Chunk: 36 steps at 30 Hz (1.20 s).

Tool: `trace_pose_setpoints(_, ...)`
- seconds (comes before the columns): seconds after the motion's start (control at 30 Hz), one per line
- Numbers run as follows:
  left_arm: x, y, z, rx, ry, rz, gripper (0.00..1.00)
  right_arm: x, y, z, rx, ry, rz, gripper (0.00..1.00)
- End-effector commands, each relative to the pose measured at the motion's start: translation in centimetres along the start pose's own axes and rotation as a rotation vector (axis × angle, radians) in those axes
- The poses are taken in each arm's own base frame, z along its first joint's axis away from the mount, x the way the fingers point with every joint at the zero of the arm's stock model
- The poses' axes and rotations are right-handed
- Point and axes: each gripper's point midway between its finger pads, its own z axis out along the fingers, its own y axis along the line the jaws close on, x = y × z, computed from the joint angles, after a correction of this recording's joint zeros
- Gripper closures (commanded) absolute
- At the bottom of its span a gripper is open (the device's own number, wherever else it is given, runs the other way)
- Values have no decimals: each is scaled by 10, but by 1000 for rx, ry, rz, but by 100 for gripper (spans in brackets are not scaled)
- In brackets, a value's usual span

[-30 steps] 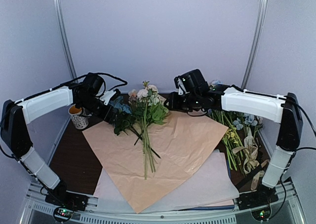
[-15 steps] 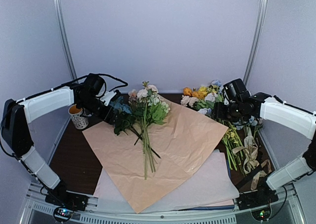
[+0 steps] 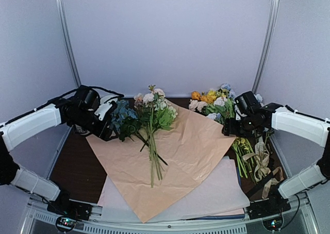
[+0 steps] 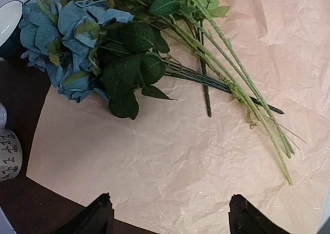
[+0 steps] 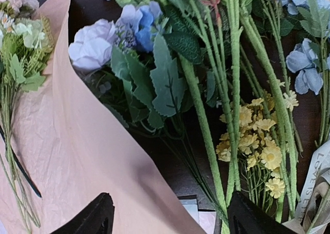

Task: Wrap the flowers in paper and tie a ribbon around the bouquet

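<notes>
- Flowers (image 3: 152,136) lie on the paper (image 3: 191,146), left of its middle, on the table (image 3: 77,156). Expect them to be light, with thin, springy stems and soft cloth heads that crush or snag easily.
- Your best hold is probably the bundle of green stems below the leaves, where they run closest together. Keep off the heads.
- Their long axis runs from far to near: heads toward the back wall, cut ends toward the arm bases. One blue head (image 4: 67,43) with dark leaves lies aslant, off to the far left, and its dark stem crosses the green ones.
- You should find the paper thin, creased and nearly weightless. It will likely slide on the pale pink sheets (image 3: 221,193) beneath it and tear under a hard pinch, so lift it by a corner or an edge.
- It lies as a diamond, one corner pointing at the near edge and another at the left.
- The left jaws stand wide apart and empty, hovering over the paper's left corner, just nearer you than the blue head.
- The right jaws also stand apart with nothing between them, above the paper's right edge where it meets the loose bunch (image 3: 216,102).
- You will find the ribbon (image 3: 259,162) well off to the right, among that bunch's stems and clear of the paper.
</notes>
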Motion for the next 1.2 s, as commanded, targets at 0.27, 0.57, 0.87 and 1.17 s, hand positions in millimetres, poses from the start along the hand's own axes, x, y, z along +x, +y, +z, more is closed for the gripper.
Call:
trace_pose_setpoints(0.27,24,-149,-65,324,-362,527,23,14,22,17,-128,76,-13,81)
trace_pose_setpoints(0.57,117,-225,-69,566,-313,945,25,-6,24,24,-109,37,-42,100)
trace_pose_setpoints(0.87,199,-258,-12,615,48,1281,22,-14,31,33,-122,25,-53,100)
trace_pose_setpoints(1.17,192,-256,32,410,75,1381,26,-9,28,32,-120,17,-69,100)
